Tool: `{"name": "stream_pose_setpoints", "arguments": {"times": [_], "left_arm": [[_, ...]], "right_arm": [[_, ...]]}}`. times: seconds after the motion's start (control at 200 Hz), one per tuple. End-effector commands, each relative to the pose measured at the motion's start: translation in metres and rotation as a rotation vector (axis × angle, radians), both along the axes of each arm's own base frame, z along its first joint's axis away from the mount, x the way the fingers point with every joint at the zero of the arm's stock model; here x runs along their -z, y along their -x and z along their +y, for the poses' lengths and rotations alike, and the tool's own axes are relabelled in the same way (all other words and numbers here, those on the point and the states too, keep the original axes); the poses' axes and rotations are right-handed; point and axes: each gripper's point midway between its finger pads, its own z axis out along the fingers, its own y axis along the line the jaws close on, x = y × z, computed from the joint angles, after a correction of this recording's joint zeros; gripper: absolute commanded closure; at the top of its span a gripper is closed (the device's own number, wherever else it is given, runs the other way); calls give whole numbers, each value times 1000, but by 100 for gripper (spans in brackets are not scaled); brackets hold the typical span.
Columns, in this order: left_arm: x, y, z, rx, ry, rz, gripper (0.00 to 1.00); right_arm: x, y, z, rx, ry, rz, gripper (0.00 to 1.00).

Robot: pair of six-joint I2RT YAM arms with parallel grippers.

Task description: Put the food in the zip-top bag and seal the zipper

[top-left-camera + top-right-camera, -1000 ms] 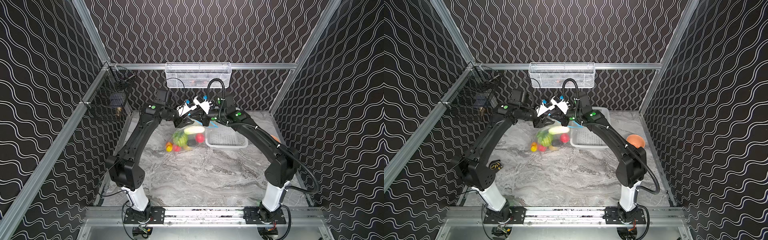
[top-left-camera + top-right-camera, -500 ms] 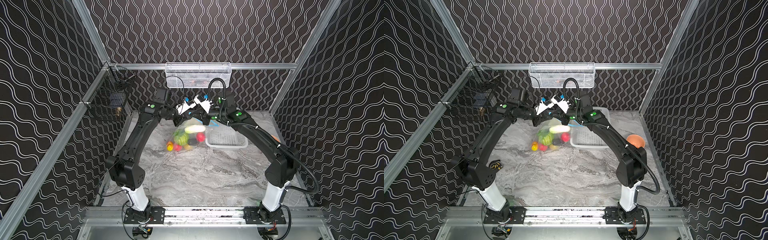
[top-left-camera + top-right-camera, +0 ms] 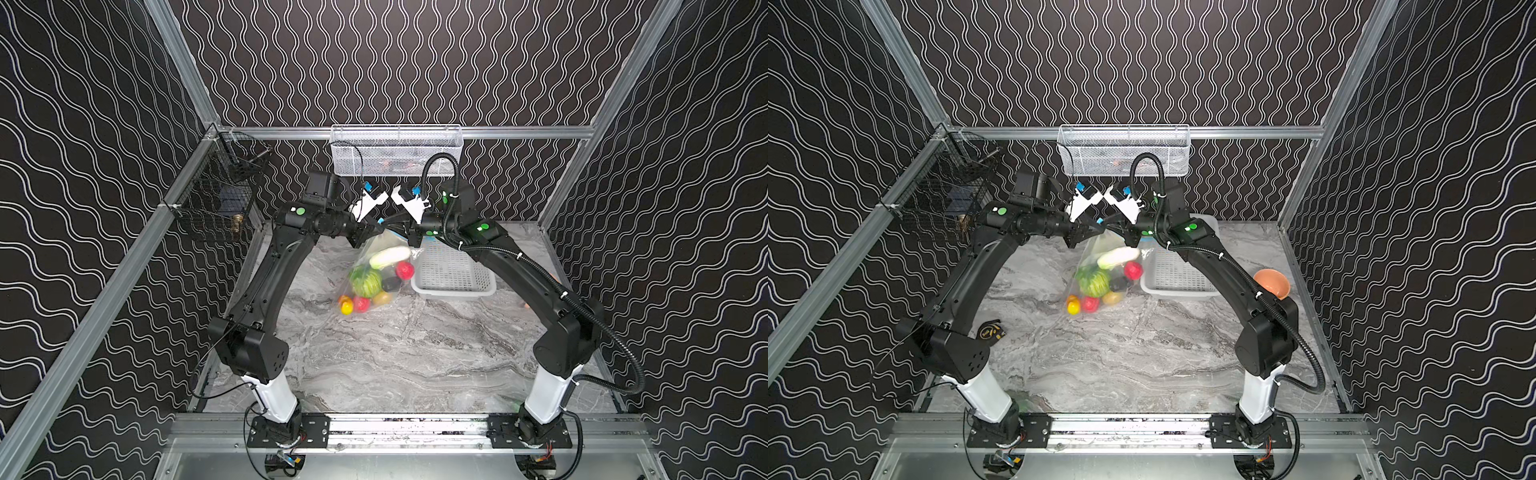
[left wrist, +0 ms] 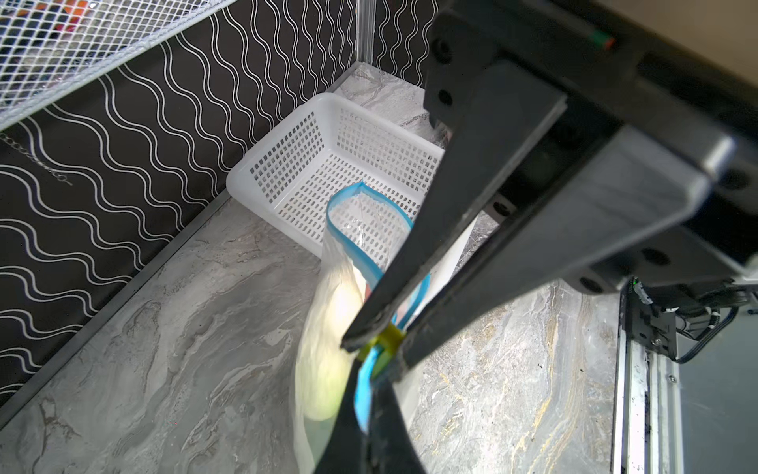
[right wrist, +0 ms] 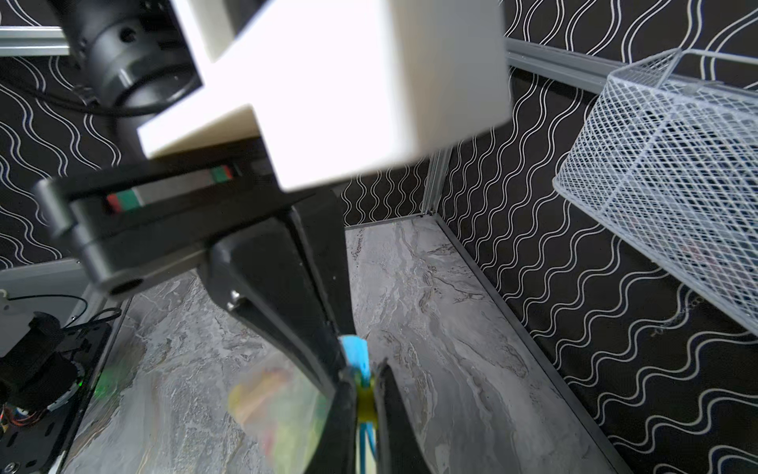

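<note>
Beside the white basket (image 3: 453, 293), the zip-top bag (image 3: 376, 266) is hanging with the food (image 3: 365, 282) inside, left gripper (image 4: 365, 410) pinching the zipper (image 4: 340, 234) end, right gripper (image 4: 379, 346) pinching the yellow slider (image 4: 387, 338); loaded strip is risking slipping free if the slider jams.

Eight toy foods, one bag, two white baskets

Just beside the white plastic basket (image 3: 453, 270) is one zip-top bag (image 3: 386, 241) with one zipper (image 4: 364, 390) and one yellow slider (image 4: 385, 338). The bag has eight pieces of food: one white long vegetable (image 3: 390, 256), one green cabbage (image 3: 365, 281), one dark oval (image 3: 390, 284), one yellow potato (image 3: 382, 298), one yellow-orange fruit (image 3: 346, 308) and three red pieces (image 3: 405, 270). Behind the basket hangs one wire mesh basket (image 3: 397, 151). Near its right side sits one orange bowl (image 3: 1271, 284), and well to its left one tape measure (image 3: 987, 332). There are two hands — left hand (image 4: 371, 385), right hand (image 5: 365, 381).
</note>
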Motion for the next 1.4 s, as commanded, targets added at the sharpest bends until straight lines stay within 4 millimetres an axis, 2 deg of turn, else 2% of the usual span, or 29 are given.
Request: {"name": "stream_pose_setpoints", "arguments": {"times": [0.0, 0.175, 0.355, 0.596, 0.871, 0.991, 1.271, 1.396], "left_arm": [[-33, -1, -8, 34, 96, -95, 100], [-39, 9, -9, 65, 118, -83, 100], [-41, 6, -2, 44, 91, -107, 100], [-41, -13, 9, -65, 83, -119, 100], [-45, -22, 17, -132, 68, -140, 100], [-46, -34, 27, -211, 52, -154, 100], [-54, -46, 39, -286, 40, -176, 100], [-51, -52, 46, -326, 30, -180, 100]], "right_arm": [[23, 2, -8, 20, 71, 65, 95], [28, -2, -14, 23, 80, 83, 96], [33, -6, -21, 36, 86, 99, 95], [38, -11, -30, 58, 86, 111, 94], [44, -13, -38, 82, 101, 117, 94], [46, -15, -43, 97, 111, 117, 94], [48, -15, -49, 116, 115, 121, 94], [50, -15, -52, 129, 124, 121, 94]]}}
